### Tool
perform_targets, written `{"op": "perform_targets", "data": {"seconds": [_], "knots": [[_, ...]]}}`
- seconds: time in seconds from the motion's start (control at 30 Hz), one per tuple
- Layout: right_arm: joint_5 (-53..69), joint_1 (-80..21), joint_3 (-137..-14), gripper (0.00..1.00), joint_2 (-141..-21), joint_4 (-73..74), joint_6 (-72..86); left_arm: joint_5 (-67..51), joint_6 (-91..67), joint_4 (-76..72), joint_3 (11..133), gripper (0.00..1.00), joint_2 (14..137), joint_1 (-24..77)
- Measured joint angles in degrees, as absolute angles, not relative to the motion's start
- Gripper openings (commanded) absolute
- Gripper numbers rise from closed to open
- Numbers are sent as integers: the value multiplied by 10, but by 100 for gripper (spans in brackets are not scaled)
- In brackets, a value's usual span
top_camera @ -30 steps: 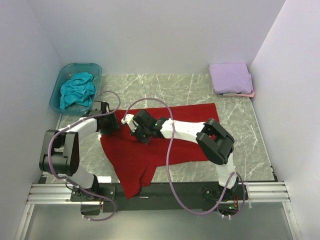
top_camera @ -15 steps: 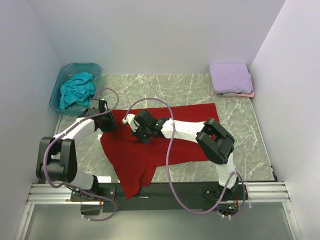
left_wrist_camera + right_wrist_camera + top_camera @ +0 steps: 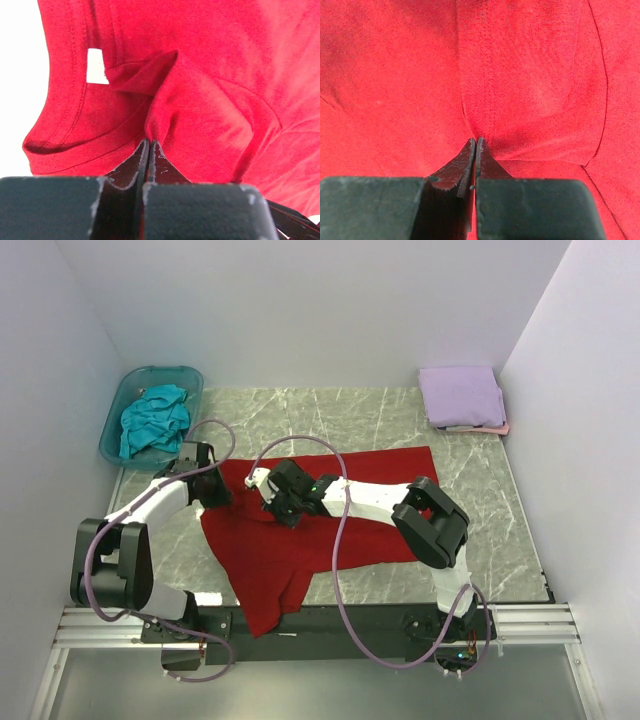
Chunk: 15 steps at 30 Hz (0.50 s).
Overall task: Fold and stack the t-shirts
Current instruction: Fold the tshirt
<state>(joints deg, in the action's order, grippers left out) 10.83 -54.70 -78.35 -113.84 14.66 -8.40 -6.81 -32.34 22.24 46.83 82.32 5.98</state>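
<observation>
My left gripper [image 3: 149, 145] is pressed closed, with a raised ridge of the red t-shirt [image 3: 330, 530] caught between the fingertips. The pinch sits just beside the collar, whose curved band and white label [image 3: 96, 66] lie up and to the left of my fingers. My right gripper [image 3: 476, 142] is also closed, clamped on a fold of the same shirt where a stitched seam runs straight into the tips.

From above, the red shirt lies spread across the middle of the table [image 3: 400, 420], and one end hangs over the near edge between my two bases. Both grippers are at its left part, near each other, the left one at the shirt's edge. The lavender t-shirt [image 3: 461, 395] lies folded in the far right corner on top of the pale pink t-shirt [image 3: 497, 428]. The teal t-shirt [image 3: 155, 420] is crumpled in the tub [image 3: 190, 375] at far left.
</observation>
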Motion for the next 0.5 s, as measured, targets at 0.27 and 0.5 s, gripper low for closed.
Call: {"op": "perform_targets", "data": {"seconds": [0.27,0.5], "knots": [[103,-547,-783,0,-1136,158,-86,-46,-345,282,469,1,806,60],[83,-545,-782,0,-1127,185,-98,-50,-366,346,470,1,782,60]]}}
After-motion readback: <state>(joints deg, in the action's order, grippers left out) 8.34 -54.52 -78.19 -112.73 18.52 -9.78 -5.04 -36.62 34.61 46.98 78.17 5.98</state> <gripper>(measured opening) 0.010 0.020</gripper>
